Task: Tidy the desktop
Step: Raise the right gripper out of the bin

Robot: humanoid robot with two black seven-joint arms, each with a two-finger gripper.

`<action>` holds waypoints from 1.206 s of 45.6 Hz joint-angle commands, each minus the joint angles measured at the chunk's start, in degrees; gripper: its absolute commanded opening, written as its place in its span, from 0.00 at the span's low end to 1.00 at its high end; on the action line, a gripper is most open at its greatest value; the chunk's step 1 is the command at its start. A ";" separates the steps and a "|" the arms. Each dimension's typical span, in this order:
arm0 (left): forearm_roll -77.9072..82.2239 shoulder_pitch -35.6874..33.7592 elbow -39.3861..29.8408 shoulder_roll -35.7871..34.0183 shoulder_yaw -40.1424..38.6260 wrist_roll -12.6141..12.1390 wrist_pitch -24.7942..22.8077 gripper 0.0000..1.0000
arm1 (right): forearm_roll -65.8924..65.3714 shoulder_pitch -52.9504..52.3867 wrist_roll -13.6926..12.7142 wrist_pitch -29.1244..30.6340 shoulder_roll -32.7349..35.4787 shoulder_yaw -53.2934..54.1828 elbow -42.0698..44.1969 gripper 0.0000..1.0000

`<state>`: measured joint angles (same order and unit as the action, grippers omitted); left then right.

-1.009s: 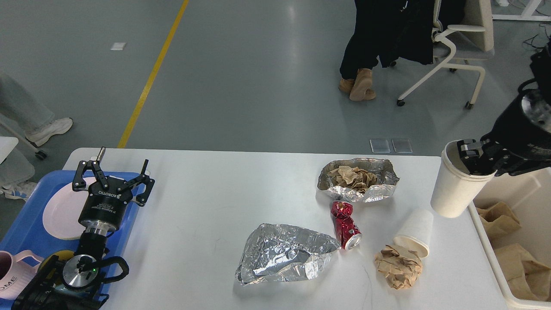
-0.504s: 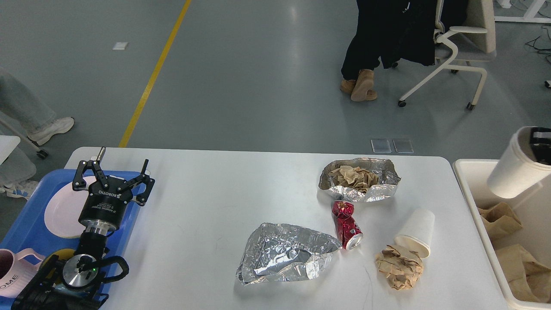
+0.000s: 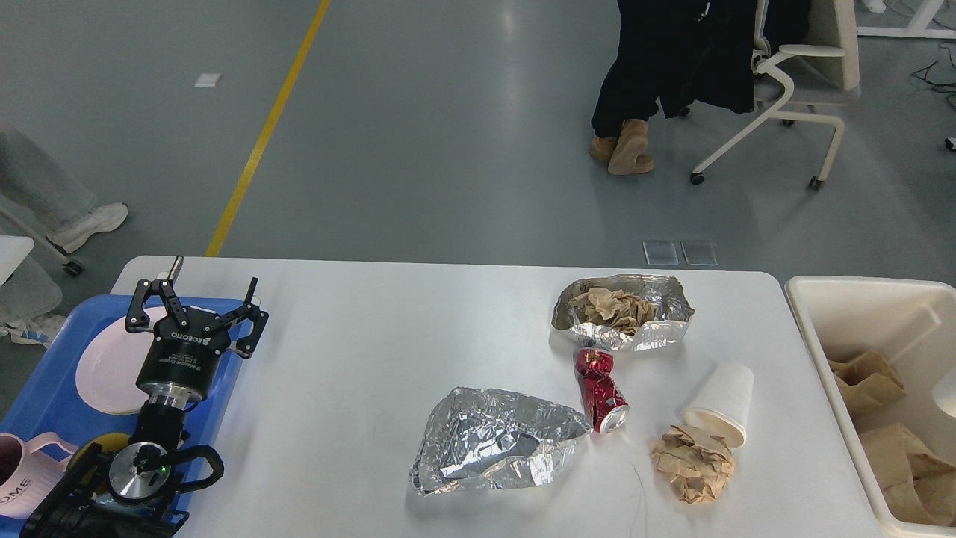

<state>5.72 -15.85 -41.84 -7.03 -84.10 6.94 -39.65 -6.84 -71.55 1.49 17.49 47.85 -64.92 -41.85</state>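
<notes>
The white desktop (image 3: 358, 351) holds a foil tray with crumpled brown paper (image 3: 621, 311), a crushed red can (image 3: 600, 388), a crumpled foil sheet (image 3: 493, 441), a white paper cup (image 3: 721, 403) lying on its side and a brown paper wad (image 3: 691, 463). My left gripper (image 3: 205, 288) is open and empty, hovering over the right edge of the blue tray (image 3: 41, 388) at the table's left. My right gripper is out of view.
A cream bin (image 3: 859, 285) stands off the table's right end with brown paper (image 3: 896, 448) inside; a white rounded piece (image 3: 947, 392) shows in it at the frame's edge. The blue tray holds a pink plate (image 3: 101, 366) and a pink mug (image 3: 19, 478). People and a chair are beyond the table.
My right arm carried a white paper cup rightward over the bin, then left the view. The cup is no longer held in sight. The left arm has not moved.
</notes>
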 commanded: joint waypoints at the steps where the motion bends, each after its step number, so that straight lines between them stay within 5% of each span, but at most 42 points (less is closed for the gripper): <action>1: 0.00 -0.05 0.00 0.00 -0.01 0.00 0.01 0.96 | 0.16 16.85 -0.08 -2.11 -4.42 11.11 12.38 0.00; 18: 0.00 -0.05 0.00 0.00 -0.01 0.00 0.01 0.96 | 0.60 41.04 -1.75 -6.33 -22.09 18.68 41.66 0.00; 26: 0.00 -0.05 0.00 0.00 -0.01 0.00 0.01 0.96 | 0.51 41.93 -4.04 -8.97 -23.07 18.51 42.20 0.00; 52: 0.00 -0.05 0.00 0.00 -0.01 0.00 0.01 0.96 | 0.60 44.56 -5.00 -10.02 -24.47 19.04 42.29 0.00; 55: 0.00 -0.05 0.00 0.00 0.07 0.00 -0.08 0.96 | 0.60 44.65 -4.92 -12.21 -24.47 19.21 42.29 0.34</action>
<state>5.71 -15.91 -41.84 -7.03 -84.09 6.94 -39.65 -6.22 -26.98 -3.53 7.74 23.32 -45.94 0.37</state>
